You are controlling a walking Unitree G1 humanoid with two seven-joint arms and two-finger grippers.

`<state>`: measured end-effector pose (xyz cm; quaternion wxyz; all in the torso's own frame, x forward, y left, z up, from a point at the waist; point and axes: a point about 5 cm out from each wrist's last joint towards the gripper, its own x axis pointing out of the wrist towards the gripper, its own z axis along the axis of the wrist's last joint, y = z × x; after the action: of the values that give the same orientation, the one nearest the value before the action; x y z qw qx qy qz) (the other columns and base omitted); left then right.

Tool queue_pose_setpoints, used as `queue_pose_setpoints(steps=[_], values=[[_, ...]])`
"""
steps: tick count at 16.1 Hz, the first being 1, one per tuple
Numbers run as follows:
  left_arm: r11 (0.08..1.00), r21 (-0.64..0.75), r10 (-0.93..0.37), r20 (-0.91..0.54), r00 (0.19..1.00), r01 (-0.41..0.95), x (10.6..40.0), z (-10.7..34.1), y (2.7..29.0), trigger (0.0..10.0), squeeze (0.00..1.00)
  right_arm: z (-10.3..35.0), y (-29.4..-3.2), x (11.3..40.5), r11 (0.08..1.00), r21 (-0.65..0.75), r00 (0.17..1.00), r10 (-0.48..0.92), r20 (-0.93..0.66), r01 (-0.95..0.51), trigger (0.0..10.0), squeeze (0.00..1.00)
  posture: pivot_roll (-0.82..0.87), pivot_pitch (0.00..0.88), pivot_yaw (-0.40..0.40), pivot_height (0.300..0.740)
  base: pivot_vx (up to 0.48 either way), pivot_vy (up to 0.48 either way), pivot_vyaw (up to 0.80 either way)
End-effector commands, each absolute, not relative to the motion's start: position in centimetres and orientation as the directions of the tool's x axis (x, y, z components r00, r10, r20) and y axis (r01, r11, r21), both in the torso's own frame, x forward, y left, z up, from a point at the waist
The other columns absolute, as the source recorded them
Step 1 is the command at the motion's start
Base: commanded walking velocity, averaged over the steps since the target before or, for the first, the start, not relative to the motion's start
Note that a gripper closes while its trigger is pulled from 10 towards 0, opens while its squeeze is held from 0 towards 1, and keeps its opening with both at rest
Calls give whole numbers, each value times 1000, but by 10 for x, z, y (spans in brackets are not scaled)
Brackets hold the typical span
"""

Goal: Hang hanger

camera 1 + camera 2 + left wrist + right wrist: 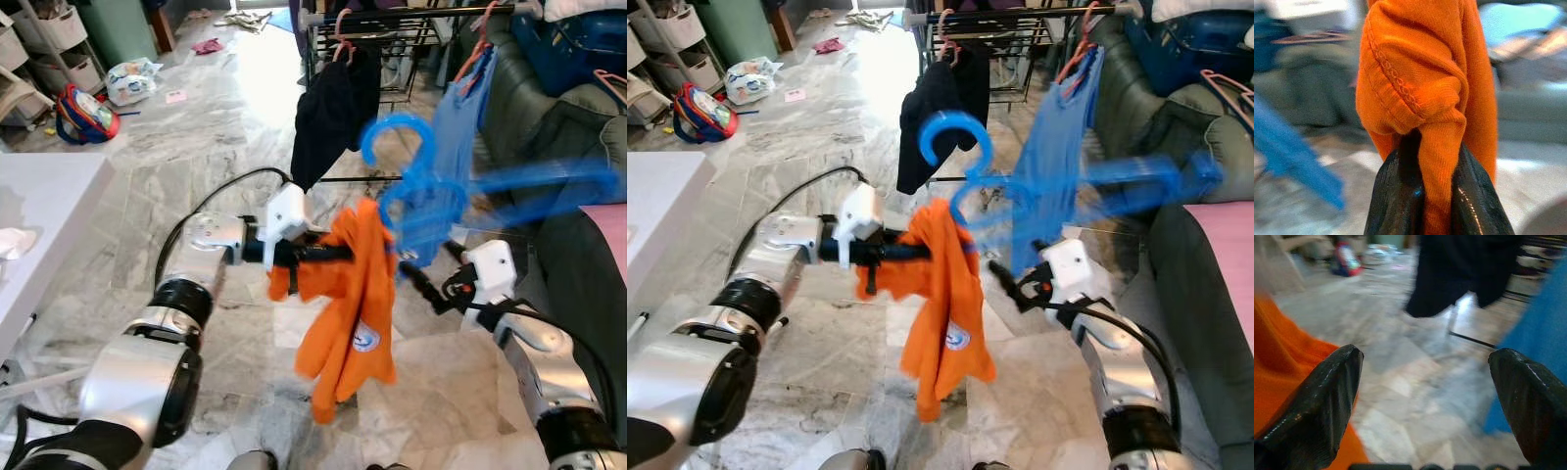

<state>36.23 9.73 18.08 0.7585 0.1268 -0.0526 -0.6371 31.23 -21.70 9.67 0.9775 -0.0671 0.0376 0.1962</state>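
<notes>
The left claw (338,253) is clamped on an orange garment (351,313), whose knitted fabric is seen pinched between the two black fingers (1396,196) in the left wrist view. The garment hangs down below this claw, over the marble floor (196,147). A blue hanger (421,186), motion-blurred, is seen in the air just above and beside the garment, its hook raised over the left claw's fingertips and its arm stretching out above the right claw (423,279). The right claw's fingers (1322,401) are held wide apart with nothing between them, just beside the garment and below the hanger. Beyond both claws a drying rack (392,29) carries a dark garment (328,113) and a blue garment (460,117).
</notes>
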Motion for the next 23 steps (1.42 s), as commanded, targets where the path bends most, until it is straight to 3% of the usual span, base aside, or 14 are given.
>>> queue_pose_setpoints(steps=[1,2,4,5,11,14,17,20,22,23], values=[[240,273,-967,-16,254,932,365,185,105,0,0,88,-218,309,926,-101,929,351,-118,-363,10000,0,-75,106,44,740,0,0,0],[279,259,-958,2,288,925,364,180,106,0,0,86,-215,308,925,-98,927,356,-119,-368,10000,0,-79,103,41,740,0,0,0],[454,197,-890,46,454,869,363,159,116,0,0,82,-207,307,920,-100,923,367,-116,-378,10000,0,-82,97,36,740,0,0,0],[475,175,-879,55,473,862,363,156,118,0,0,81,-207,307,920,-101,923,367,-114,-379,10000,0,-81,97,34,740,0,0,0],[187,241,-973,-85,213,952,355,167,118,0,0,83,-212,292,754,-81,751,628,-203,-652,10000,0,-49,124,49,740,0,0,0],[87,248,-986,-119,120,965,352,172,113,0,0,85,-219,293,696,-78,689,679,-254,-714,10000,0,-46,140,61,740,0,0,0],[-95,253,-989,-135,-62,963,342,183,98,0,0,88,-218,298,635,-66,623,725,-292,-770,10000,0,-37,150,70,740,0,0,0],[-203,267,-974,-158,-166,942,336,191,89,0,0,90,-213,302,587,-68,577,757,-307,-806,10000,0,-21,153,77,740,0,0,0],[-241,284,-967,-152,-205,928,333,200,82,0,0,91,-203,301,510,-42,496,812,-308,-859,10000,0,-16,152,80,740,0,0,0],[-263,296,-963,-144,-229,918,331,207,77,0,0,92,-192,296,425,5,404,865,-299,-905,10000,0,-13,152,82,740,0,0,0]])
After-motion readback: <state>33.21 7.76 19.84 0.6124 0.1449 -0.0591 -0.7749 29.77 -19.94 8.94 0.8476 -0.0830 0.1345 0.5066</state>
